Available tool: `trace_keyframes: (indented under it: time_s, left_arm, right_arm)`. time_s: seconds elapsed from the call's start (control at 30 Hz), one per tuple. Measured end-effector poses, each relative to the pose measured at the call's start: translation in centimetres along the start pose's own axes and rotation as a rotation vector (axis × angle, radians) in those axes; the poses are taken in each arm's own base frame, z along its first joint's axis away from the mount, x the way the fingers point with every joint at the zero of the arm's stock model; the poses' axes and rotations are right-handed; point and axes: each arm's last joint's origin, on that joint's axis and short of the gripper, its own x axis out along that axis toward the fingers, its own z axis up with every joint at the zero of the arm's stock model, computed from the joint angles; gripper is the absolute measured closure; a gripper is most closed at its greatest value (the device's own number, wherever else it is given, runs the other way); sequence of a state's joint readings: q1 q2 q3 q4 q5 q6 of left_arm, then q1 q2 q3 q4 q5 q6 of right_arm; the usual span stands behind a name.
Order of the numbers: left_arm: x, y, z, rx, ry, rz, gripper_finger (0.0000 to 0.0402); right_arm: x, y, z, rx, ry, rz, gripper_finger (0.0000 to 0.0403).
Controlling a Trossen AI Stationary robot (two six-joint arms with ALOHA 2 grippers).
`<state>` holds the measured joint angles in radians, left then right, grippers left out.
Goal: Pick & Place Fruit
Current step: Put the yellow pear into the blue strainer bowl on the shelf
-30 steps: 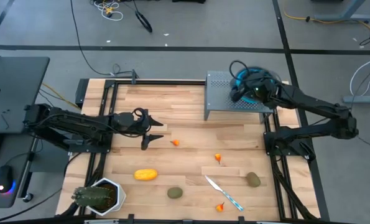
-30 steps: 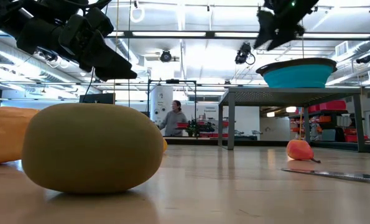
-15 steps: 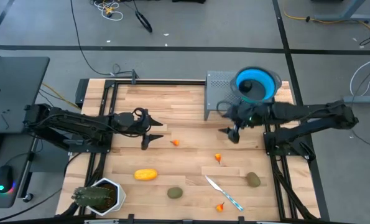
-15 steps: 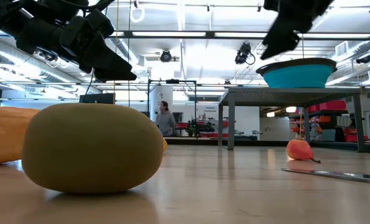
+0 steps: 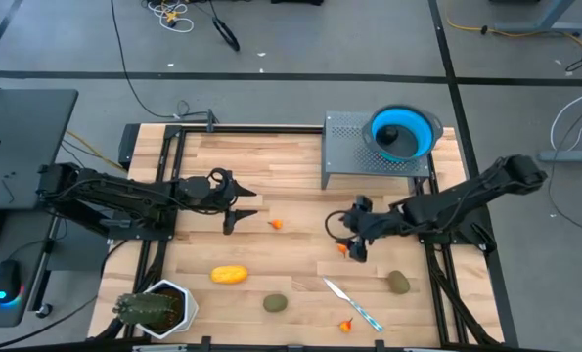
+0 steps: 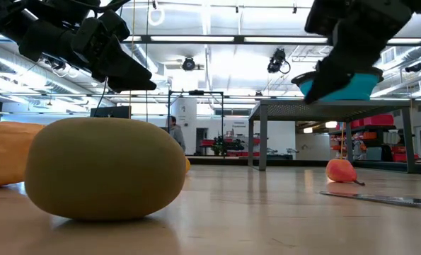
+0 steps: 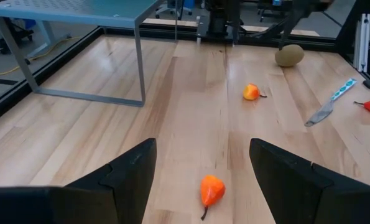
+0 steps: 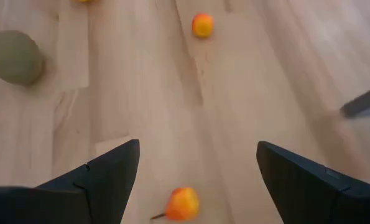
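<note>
Surface: wooden table (image 5: 291, 171), fruit scattered loose across it, grey perforated stand (image 5: 354, 156) at its far right corner.
Right gripper (image 5: 352, 240): over mid-right table, jaws wide apart, nothing held. Orange-red bit (image 5: 342, 247) sits just below and ahead of its fingertips (image 8: 104, 180); same bit shows low between them in the right wrist view (image 8: 181, 203).
Left gripper (image 5: 234, 207): waiting over left-centre table, fingers spread, empty. Another orange-red bit (image 5: 276, 224) lies just ahead of it.
Step, as I read it: right arm lining up to pick the bit under it.
How to do it well: centre the bit between the fingers, drop straight down, close gently — small and roundish, likely to roll or squirt out if clipped off-centre.
Other fruit: olive-brown piece (image 5: 398, 283) near the right gripper, toward the front edge; second olive-brown piece (image 5: 275, 303) and yellow oblong one (image 5: 228, 275) well apart to its left; third orange-red bit (image 5: 346, 326) by the knife (image 5: 349, 302).
Containers: blue bowl (image 5: 404, 133) on the stand, something dark inside, can't tell what. White pot (image 5: 173, 303) holds a spiky plant, not fruit.
</note>
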<state>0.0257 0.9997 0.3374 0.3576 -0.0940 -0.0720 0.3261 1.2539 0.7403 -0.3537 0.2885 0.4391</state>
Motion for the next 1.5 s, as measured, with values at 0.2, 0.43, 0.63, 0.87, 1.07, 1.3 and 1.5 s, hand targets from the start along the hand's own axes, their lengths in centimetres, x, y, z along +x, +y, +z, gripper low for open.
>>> trace_keyframes:
  time_s: [0.2, 0.43, 0.63, 0.87, 1.07, 1.3, 1.5]
  left_arm:
    - [0.0, 0.0, 0.0, 0.005, 0.001, 0.001, 0.0136]
    - [0.0, 0.0, 0.0, 0.006, 0.0, 0.011, 0.0136]
    - [0.0, 0.0, 0.0, 0.008, 0.001, 0.011, 0.0136]
    - [0.4, 0.1, -0.4, 0.029, 0.027, 0.024, 0.0136]
    - [1.3, 0.1, -1.2, 0.036, 0.071, 0.036, 0.0136]
    - [2.1, 0.0, -1.5, 0.033, 0.061, 0.023, 0.0136]
    - [2.2, 0.0, -1.6, 0.031, 0.057, 0.021, 0.0136]
  right_arm:
    - [1.3, 1.9, -1.3, -0.003, 0.045, -0.006, 0.0068]
    - [3.6, 3.1, -3.2, -0.051, 0.12, -0.074, 0.0068]
    - [4.9, 3.0, -4.1, -0.037, 0.18, -0.114, 0.0068]
    - [5.8, 2.9, -5.1, -0.026, 0.243, -0.162, 0.007]
    - [6.1, 2.9, -5.3, -0.021, 0.254, -0.17, 0.0095]
    - [6.1, 2.7, -5.2, -0.014, 0.222, -0.216, 0.0129]
    - [7.1, 2.8, -5.9, -0.028, 0.263, -0.232, 0.0148]
